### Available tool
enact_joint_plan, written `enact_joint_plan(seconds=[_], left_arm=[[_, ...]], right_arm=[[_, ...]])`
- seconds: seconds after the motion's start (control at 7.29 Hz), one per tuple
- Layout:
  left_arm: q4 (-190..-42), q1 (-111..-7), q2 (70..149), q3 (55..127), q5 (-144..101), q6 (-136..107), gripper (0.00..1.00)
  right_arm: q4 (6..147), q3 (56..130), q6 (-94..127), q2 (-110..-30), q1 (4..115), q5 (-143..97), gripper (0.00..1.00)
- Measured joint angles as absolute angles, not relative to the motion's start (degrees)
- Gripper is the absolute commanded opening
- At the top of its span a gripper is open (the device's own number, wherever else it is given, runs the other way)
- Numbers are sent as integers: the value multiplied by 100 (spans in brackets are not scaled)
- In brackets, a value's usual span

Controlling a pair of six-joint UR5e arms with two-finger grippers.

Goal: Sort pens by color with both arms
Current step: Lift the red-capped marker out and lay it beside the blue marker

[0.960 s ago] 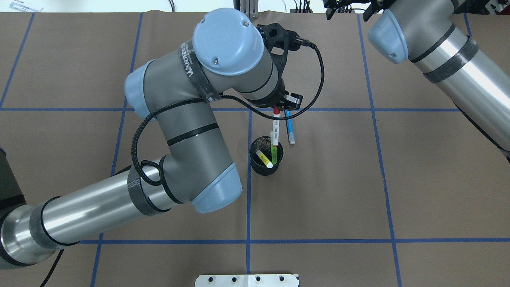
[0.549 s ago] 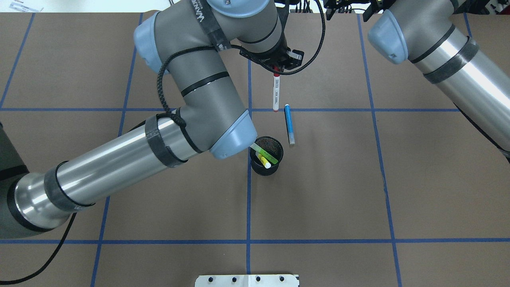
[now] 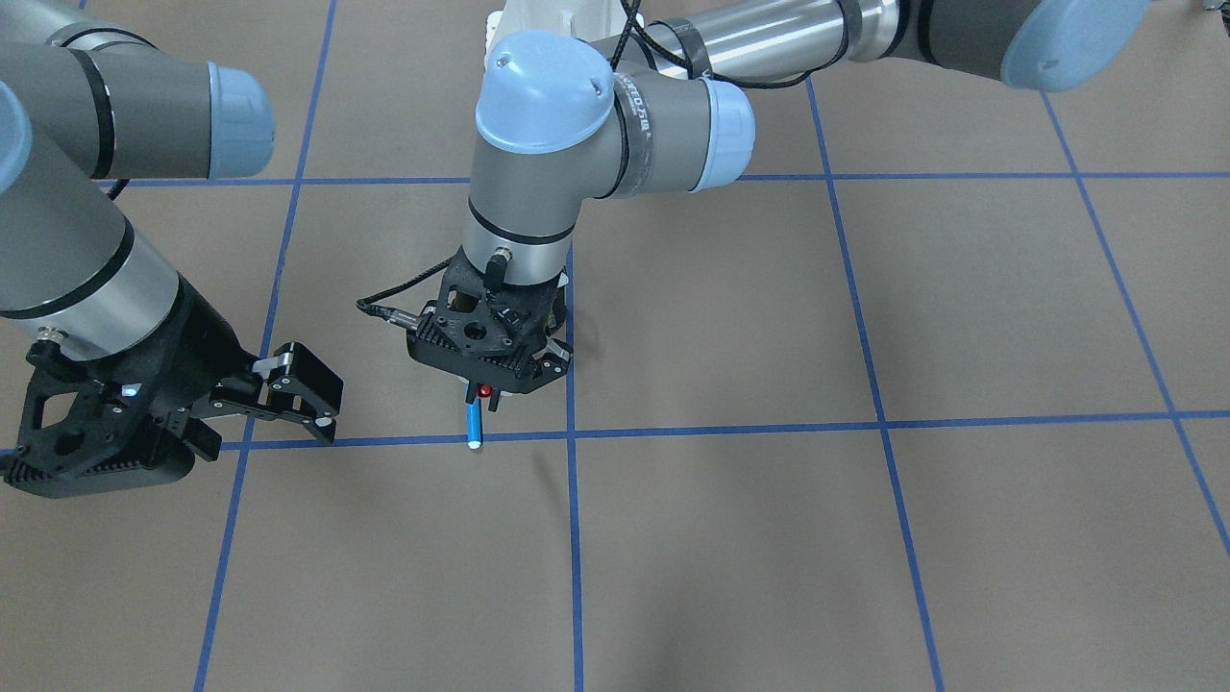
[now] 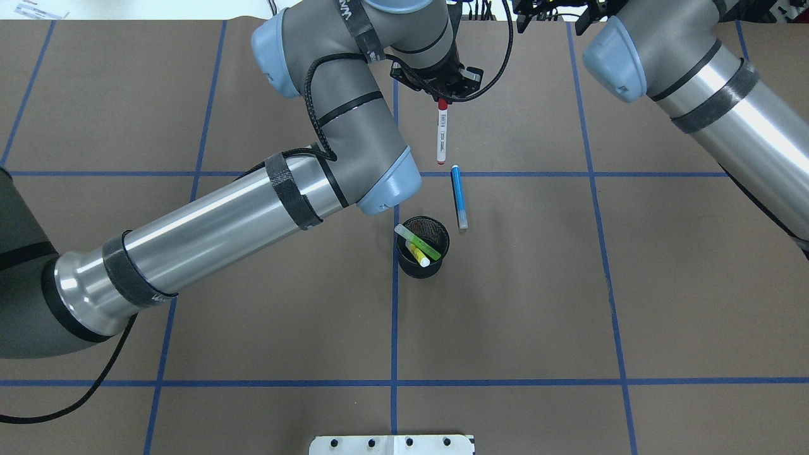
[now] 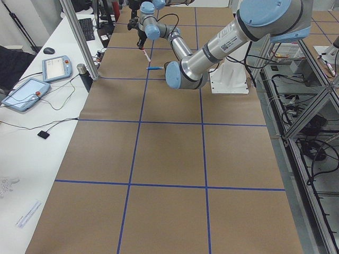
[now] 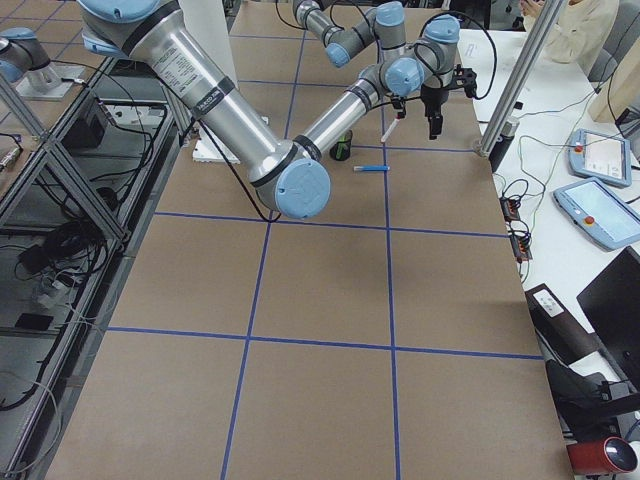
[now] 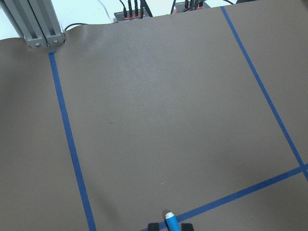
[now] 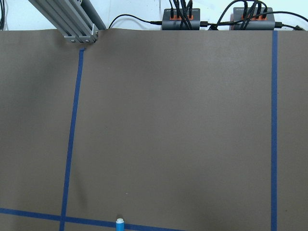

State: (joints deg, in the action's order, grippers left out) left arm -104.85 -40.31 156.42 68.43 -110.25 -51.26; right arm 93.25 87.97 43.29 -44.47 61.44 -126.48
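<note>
My left gripper [image 4: 442, 96] is shut on the red cap of the red-capped pen [image 4: 442, 134], which hangs white barrel down above the table's far half. In the front view the same left gripper [image 3: 485, 392] shows the red cap between its fingers. The blue pen [image 4: 459, 197] lies flat on the paper just right of the black mesh cup [image 4: 404, 265]. The lime green pen [image 4: 418, 241] and the yellow pen [image 4: 417, 255] lean inside that cup. My right gripper [image 3: 322, 399] hovers open and empty beyond the blue pen [image 3: 472, 423].
Blue tape lines divide the brown paper into squares. The white pedestal base [image 4: 392, 444] sits at the near edge. An aluminium post [image 7: 38, 24] and cable hubs [image 8: 180, 21] stand at the far edge. A side table with tablets [image 5: 26, 92] runs alongside.
My left arm lifted the red-capped pen out of the cup and carried it toward the far edge. The green pen tipped over to lean left in the cup. The right arm stayed still.
</note>
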Motion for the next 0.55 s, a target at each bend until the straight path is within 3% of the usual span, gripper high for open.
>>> enact_joint_plan(seconds=[0.55], left_arm=[[-10342, -4006, 15646, 6436, -11737, -5157, 18]], right_arm=[[9325, 8790, 4280, -4446, 6175, -12647, 99]])
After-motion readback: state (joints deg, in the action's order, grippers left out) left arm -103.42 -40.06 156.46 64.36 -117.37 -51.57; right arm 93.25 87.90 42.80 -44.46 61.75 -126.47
